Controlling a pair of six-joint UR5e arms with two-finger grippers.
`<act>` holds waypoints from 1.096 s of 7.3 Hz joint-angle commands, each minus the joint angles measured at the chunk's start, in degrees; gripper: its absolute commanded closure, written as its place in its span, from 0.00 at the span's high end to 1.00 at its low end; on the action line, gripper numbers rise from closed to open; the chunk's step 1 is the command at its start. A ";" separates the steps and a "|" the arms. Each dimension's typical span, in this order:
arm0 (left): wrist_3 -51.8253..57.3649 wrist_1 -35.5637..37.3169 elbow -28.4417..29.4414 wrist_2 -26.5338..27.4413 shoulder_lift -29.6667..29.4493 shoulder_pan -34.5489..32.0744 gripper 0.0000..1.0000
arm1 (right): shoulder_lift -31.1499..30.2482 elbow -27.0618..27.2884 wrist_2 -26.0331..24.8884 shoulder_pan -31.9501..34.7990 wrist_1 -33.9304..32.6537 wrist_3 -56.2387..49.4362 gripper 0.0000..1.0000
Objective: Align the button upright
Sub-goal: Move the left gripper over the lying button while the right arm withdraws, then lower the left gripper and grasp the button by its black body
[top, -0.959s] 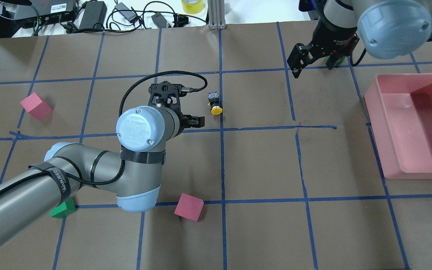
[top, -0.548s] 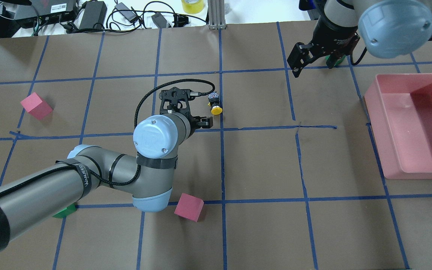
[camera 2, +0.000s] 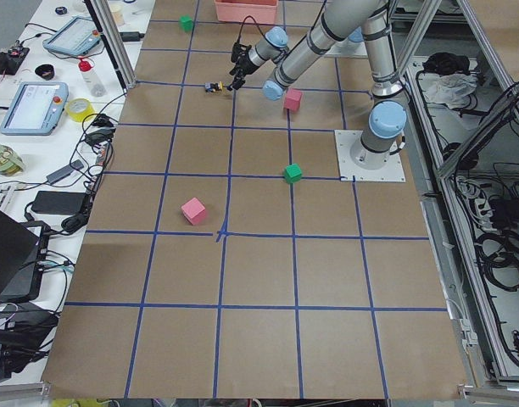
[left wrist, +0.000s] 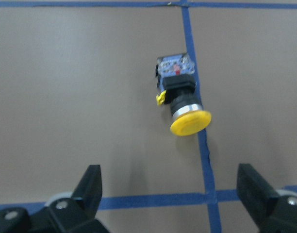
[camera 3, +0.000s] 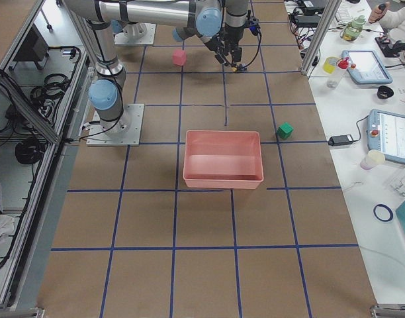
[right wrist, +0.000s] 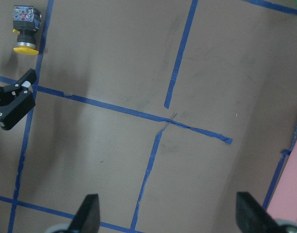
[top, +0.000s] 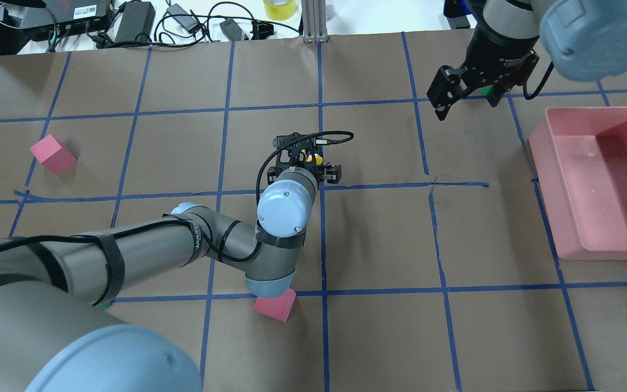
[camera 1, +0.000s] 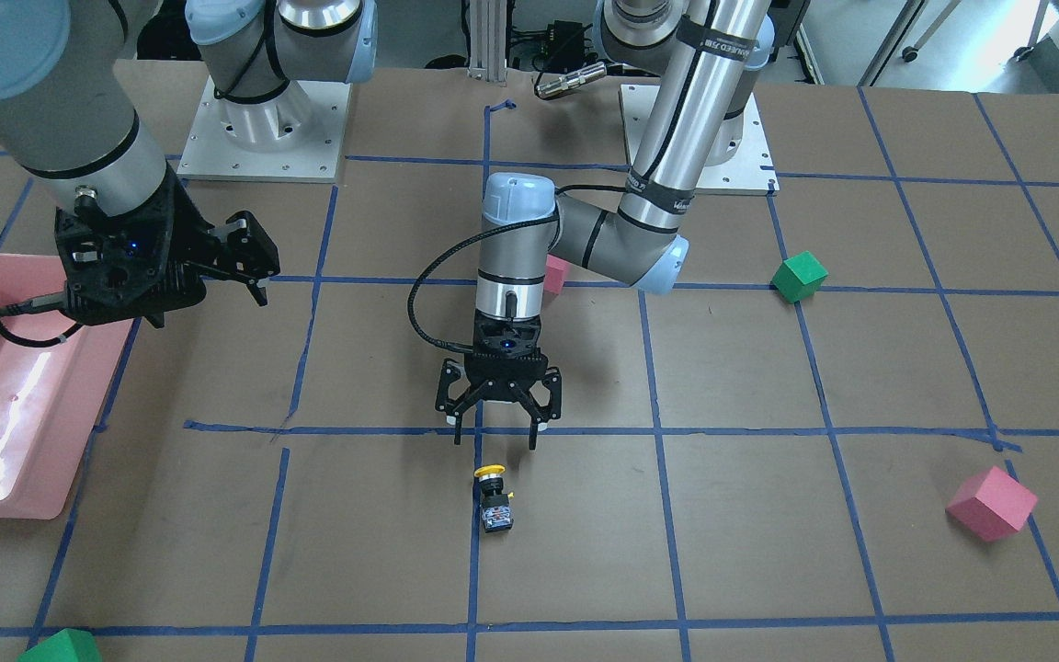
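Observation:
The button [camera 1: 494, 497] lies on its side on the brown paper by a blue tape line, yellow cap toward the robot. It also shows in the left wrist view [left wrist: 180, 94] and the right wrist view [right wrist: 24, 29]. In the overhead view only its cap [top: 317, 159] peeks out past my left gripper. My left gripper [camera 1: 495, 441] is open and empty, pointing down just on the robot's side of the cap, with its fingers [left wrist: 91, 185] wide apart. My right gripper [top: 466, 103] is open and empty, far off at the back right.
A pink bin [top: 543, 179] stands at the right edge. Pink cubes lie at the far left [top: 52, 154] and by my left elbow [top: 275, 306]. A green cube [camera 1: 799, 276] sits near the left base, another [camera 1: 61, 648] on the operators' side by the bin.
My left arm has swung right and forward, bringing its open gripper from beside the button to over its cap end. My right gripper has shifted slightly right. The button has not moved.

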 commanded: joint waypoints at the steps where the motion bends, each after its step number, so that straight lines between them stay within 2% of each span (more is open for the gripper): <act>1: 0.77 3.49 2.50 0.65 -4.40 -0.45 1.00 | -0.60 -0.04 0.52 -0.07 0.59 1.32 1.00; 3: 0.87 3.49 4.35 3.19 -5.89 -0.45 0.98 | -2.43 0.23 0.61 0.01 0.69 5.61 1.00; 4: 0.69 3.49 4.44 5.03 -5.81 -0.45 0.90 | -3.14 0.40 0.43 0.10 0.77 5.72 1.00; 6: -0.18 3.58 4.88 5.31 -5.90 -0.45 0.89 | -3.76 0.49 0.34 0.45 1.12 5.72 1.00; 8: -0.19 3.49 5.23 5.23 -6.25 -0.45 0.79 | -3.76 0.41 0.52 0.54 1.13 5.80 1.00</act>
